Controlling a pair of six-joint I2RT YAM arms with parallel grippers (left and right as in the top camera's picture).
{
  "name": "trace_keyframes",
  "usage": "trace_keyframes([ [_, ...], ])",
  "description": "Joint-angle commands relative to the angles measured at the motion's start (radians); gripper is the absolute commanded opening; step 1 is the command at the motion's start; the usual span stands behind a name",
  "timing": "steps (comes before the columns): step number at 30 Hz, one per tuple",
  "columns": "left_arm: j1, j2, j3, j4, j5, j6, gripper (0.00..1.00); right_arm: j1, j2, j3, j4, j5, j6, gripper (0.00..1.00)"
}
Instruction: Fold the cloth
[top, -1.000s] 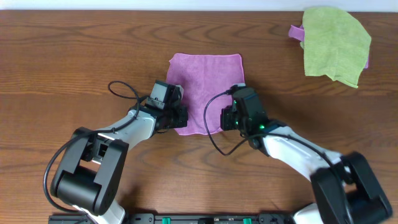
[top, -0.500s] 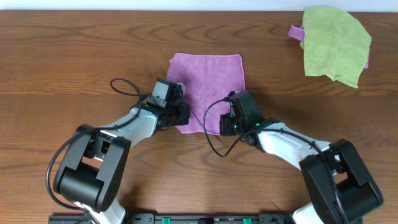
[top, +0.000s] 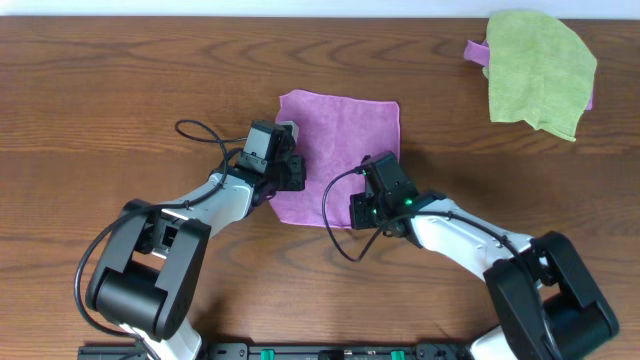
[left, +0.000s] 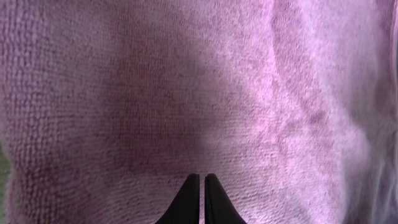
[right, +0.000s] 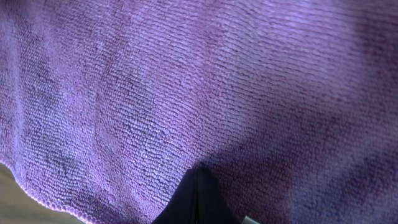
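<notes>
Left claw (top: 292, 172) and right claw (top: 366, 192) both have their fingers pressed together, each nipped onto the near part of the small square purple terry cloth (top: 340, 130). In the left wrist view the dark fingertips (left: 193, 190) meet with only a hairline slit between them and the fabric (left: 199, 87) fills everything ahead. In the right wrist view the tips (right: 198, 186) come to a single point against the pile (right: 205, 81). Both arms reach in low from the near edge of the brown wooden table (top: 120, 90), the left one angled up and to the right, the right one angled up and to the left, so the two wrists converge on the cloth from either side. A loop of black cable (top: 198, 134) arcs off the left wrist and another (top: 332, 215) hangs off the right, lying over the cloth's near edge. Far off at the table's back right corner lies a larger rumpled lime-green cloth (top: 540, 70) with a bit of purple fabric (top: 478, 50) poking out from under it, well apart from both arms. The purple cloth sits mid-table, its far edge flat and its near edge drawn in narrower between the claws. The left claw is at its left side and the right claw at its near right part, where a hemmed edge and a sliver of table (right: 12, 208) show.
</notes>
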Motion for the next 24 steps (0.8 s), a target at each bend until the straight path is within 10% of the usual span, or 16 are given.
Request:
trace_keyframes([
  [1,-0.003,0.03,0.019,0.007,-0.018,0.017,0.06,0.033,0.023,-0.027,-0.029,-0.035,0.019,0.01],
  [24,-0.002,0.145,0.021,0.002,-0.018,-0.008,0.06,0.042,-0.033,-0.027,-0.267,-0.037,0.022,0.01],
])
